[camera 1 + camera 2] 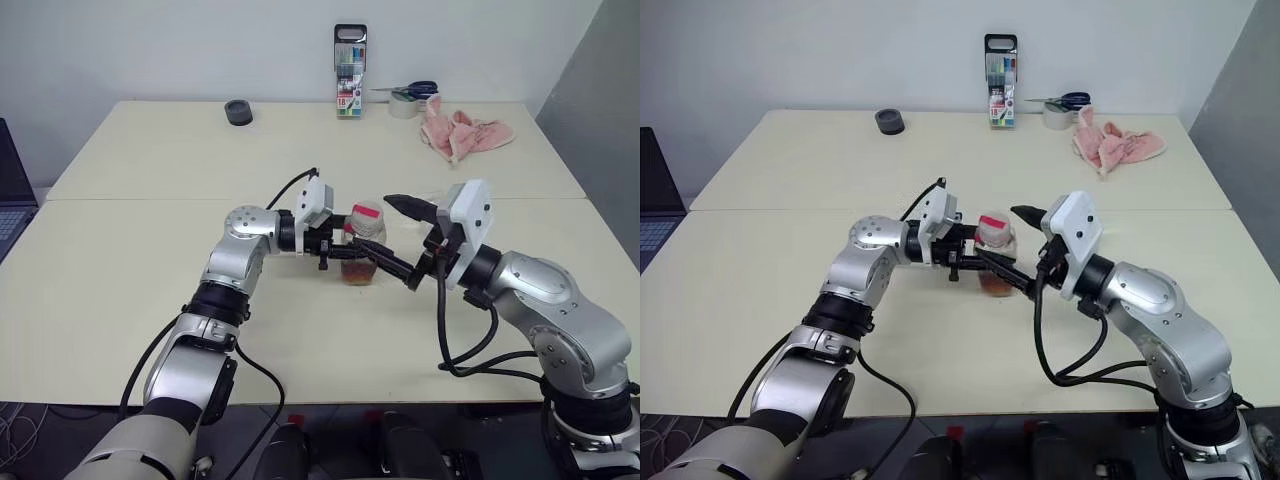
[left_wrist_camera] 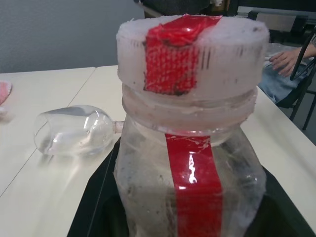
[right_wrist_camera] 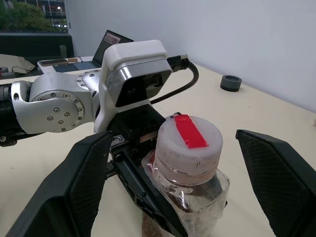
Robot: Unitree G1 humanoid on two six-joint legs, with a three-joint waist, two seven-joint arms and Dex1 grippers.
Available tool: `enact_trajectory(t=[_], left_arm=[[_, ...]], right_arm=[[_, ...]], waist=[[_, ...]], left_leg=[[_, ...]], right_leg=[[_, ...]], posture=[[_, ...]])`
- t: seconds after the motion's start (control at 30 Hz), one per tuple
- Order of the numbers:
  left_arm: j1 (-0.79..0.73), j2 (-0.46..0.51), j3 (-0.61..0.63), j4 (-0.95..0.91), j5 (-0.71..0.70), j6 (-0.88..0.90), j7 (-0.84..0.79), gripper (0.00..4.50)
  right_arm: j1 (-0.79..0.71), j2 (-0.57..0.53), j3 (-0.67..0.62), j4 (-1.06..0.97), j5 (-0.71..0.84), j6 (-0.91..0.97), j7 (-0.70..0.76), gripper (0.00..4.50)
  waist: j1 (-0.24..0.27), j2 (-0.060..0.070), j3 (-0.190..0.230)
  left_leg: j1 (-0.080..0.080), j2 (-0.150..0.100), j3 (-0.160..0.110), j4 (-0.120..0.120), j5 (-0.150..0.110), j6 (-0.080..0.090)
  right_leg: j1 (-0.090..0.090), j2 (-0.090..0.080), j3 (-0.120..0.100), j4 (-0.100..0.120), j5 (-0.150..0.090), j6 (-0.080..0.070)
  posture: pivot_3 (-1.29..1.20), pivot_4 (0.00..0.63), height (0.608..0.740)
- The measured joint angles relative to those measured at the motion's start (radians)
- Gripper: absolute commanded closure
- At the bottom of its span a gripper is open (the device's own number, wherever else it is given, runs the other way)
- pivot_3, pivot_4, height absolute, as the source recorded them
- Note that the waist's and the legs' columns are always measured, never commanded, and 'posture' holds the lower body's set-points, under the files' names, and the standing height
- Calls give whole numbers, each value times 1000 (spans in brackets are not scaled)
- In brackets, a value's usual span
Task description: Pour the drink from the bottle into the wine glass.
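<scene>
My left hand (image 1: 345,247) clamps the bottle (image 3: 186,170); my right hand (image 3: 180,190) gapes round its cap (image 3: 189,143). The wine glass (image 2: 74,131) lies toppled: pouring would spill across the surface (image 1: 150,230).

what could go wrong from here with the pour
1. The wine glass lies on its side on the table behind the bottle; pouring now would likely spill the drink unless it is stood upright first.
2. The cap is still on, and the open right pincer straddles it without gripping; a twist that slips could jolt the bottle.
3. The left pincer alone holds the thin plastic bottle; cap torque may rotate it in that grip.
</scene>
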Motion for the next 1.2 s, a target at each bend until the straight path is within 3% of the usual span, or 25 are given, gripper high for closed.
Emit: enact_trajectory(t=[0.73, 1.2], left_arm=[[16, 0, 0, -8, 5, -5, 12, 2735], [18, 1, 0, -17, 6, -7, 8, 2735]], right_arm=[[-75, 37, 87, 76, -129, -15, -47, 253], [-63, 54, 66, 100, -147, -28, -45, 253]], waist=[[0, 0, 0], [0, 0, 0]], left_leg=[[0, 0, 0, 0, 0, 0], [0, 0, 0, 0, 0, 0]], right_leg=[[0, 0, 0, 0, 0, 0], [0, 0, 0, 0, 0, 0]], posture=[[0, 150, 740], [0, 150, 740]])
